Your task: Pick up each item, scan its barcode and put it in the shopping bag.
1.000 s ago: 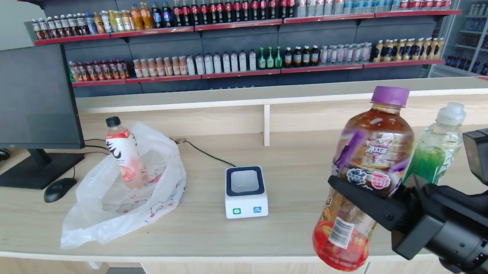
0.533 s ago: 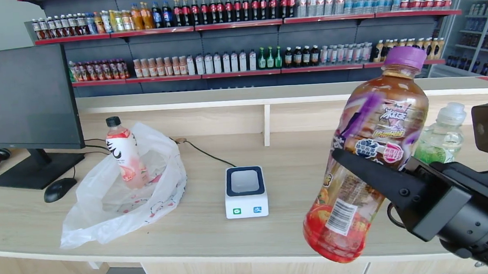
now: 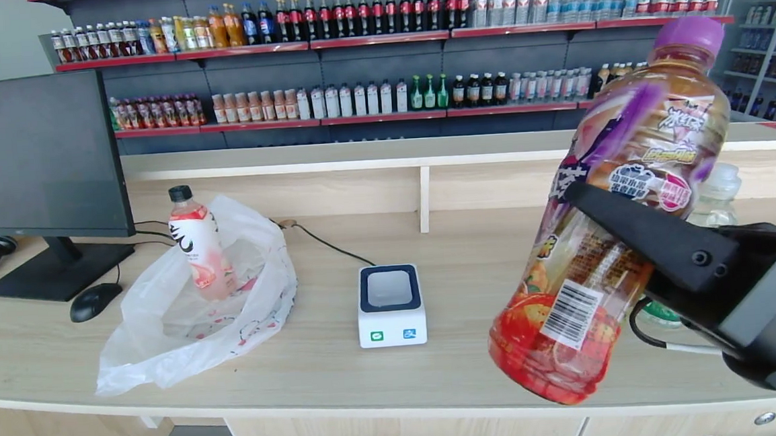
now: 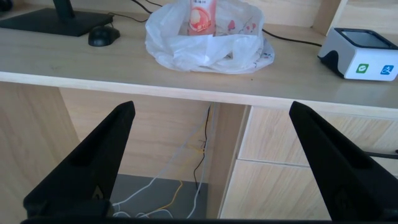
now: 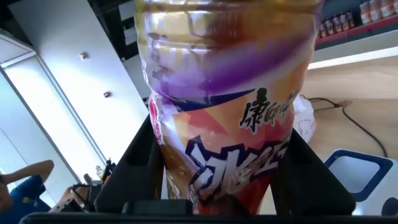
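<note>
Right arm: it comes in from the lower right of the head view, forearm angled up and toward the left. Your right gripper [image 3: 620, 214] is clamped on the purple-capped bottle [image 3: 587, 280] around mid-body; one black finger [image 3: 659, 242] lies diagonally across the label, and the right wrist view shows a finger on each side of the bottle.

Bottle: held in the air above the near right part of the counter [image 3: 464, 254], clear of the surface. It is tilted, with the cap up and to the right and the base down and to the left. The barcode on its lower body faces the head camera.

The scanner [image 3: 391, 305] sits on the counter to the bottle's left, apart from it. Further left lies the shopping bag [image 3: 185, 311], with a pink bottle [image 3: 198, 246] standing upright in it.

A clear bottle [image 3: 719, 187] stands on the counter behind the held one.

Left arm: low, in front of the counter. Your left gripper [image 4: 208, 168] is spread wide with nothing between its fingers.
</note>
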`<state>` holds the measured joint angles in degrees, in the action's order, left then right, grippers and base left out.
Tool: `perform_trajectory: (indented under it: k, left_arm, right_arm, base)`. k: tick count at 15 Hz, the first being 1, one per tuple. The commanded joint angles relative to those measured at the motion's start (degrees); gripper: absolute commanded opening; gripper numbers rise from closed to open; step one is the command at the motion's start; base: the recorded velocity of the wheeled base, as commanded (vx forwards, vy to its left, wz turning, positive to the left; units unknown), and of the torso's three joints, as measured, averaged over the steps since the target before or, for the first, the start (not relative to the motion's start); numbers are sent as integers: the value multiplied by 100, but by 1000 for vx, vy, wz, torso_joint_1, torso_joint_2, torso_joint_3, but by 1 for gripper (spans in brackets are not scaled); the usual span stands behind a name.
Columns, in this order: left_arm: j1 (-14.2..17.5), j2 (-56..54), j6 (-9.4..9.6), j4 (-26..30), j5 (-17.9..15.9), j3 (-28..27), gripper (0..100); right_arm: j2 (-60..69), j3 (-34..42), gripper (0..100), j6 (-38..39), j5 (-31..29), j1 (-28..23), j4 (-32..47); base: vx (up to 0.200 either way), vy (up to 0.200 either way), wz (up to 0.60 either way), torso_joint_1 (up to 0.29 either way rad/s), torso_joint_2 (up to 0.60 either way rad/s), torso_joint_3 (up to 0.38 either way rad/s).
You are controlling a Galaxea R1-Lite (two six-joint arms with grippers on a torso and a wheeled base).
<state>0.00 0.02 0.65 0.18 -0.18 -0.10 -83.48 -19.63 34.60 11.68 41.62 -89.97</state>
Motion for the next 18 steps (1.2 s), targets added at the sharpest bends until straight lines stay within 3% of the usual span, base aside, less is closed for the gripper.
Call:
perform_trajectory:
  k: [1,18]
  left_arm:
    - [0,-2,-3,-1,1,1,100]
    - [0,-2,6,-1,1,1,100]
  right_arm:
    - [60,-41,0,56,1,4,-3]
    - [86,-59,0,214,1,-5,-3]
  base:
    - [0,0,0,0,0,0]
    - [0,0,0,0,0,0]
